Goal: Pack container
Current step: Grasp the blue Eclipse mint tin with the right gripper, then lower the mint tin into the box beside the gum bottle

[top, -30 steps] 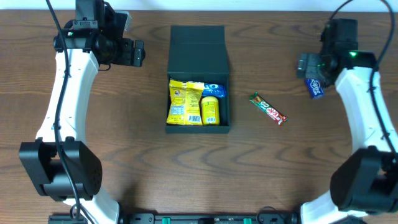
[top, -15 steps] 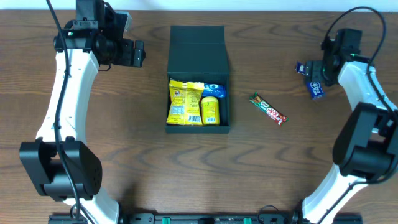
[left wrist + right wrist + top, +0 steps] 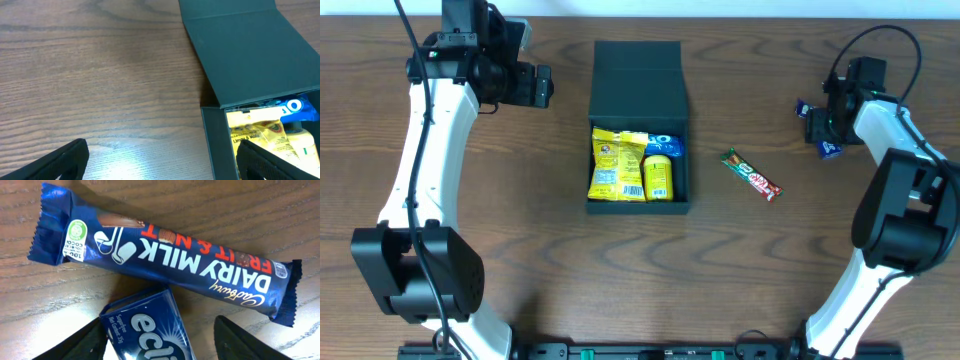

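Note:
The container (image 3: 640, 207) is a dark box in the middle of the table, lid flap open toward the far side. It holds yellow snack packets (image 3: 618, 165) and a blue one. It also shows in the left wrist view (image 3: 212, 145). My left gripper (image 3: 542, 85) is open and empty above bare table left of the box (image 3: 161, 152). My right gripper (image 3: 823, 124) is open at the far right. Its fingers (image 3: 162, 340) straddle a blue Eclipse tin (image 3: 150, 330); the left finger is at the tin's side. A blue Dairy Milk bar (image 3: 165, 252) lies just beyond.
A red and green snack bar (image 3: 752, 175) lies on the table right of the box. The Dairy Milk bar's left end sticks out from under the right gripper. The brown wooden table's far edge runs just behind both arms.
The right wrist has turned and closed in over the blue snacks at the far right. The left arm and the box have not moved.

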You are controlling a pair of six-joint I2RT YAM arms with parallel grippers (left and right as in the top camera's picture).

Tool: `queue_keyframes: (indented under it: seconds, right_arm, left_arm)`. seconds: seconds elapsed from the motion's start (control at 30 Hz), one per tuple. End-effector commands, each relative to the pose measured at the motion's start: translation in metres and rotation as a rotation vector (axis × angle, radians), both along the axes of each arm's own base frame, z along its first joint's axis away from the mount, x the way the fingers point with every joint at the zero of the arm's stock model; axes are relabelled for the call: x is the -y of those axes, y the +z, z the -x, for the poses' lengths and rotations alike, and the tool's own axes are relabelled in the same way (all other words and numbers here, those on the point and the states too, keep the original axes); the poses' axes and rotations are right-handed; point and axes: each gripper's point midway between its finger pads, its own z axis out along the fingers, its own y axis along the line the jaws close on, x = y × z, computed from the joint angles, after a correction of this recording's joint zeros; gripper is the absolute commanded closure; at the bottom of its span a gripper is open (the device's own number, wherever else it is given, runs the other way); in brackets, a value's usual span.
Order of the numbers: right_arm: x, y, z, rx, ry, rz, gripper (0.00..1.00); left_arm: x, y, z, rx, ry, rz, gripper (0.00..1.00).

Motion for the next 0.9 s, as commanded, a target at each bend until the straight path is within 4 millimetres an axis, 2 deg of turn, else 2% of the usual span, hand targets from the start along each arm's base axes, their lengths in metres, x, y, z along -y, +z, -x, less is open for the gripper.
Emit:
queue_keyframes:
  seconds: [0.0,0.17,0.67,0.8,0.87]
  right_arm:
    - [0.0,-0.004,-0.002,-0.003,0.005,-0.004,0.35]
    - [-0.001,-0.008,0.0,-0.014,0.007,-0.01,0.49]
    - [-0.007,-0.009,0.0,-0.014,-0.016,-0.041,0.75]
    - [-0.016,-0.009,-0.001,-0.007,-0.07,-0.074,0.79]
    - [-0.028,-0.007,0.0,-0.012,-0.11,-0.121,0.87]
  left_arm:
    - [-0.002,0.02,-0.001,0.05,-0.006,-0.01,0.05]
    - [-0.002,0.02,-0.001,0.049,-0.005,-0.009,0.05]
    - [-0.002,0.017,0.003,0.027,-0.006,-0.009,0.05]
    - [-0.002,0.017,0.004,0.024,-0.006,-0.009,0.05]
    - [-0.002,0.017,0.004,0.024,-0.006,-0.009,0.05]
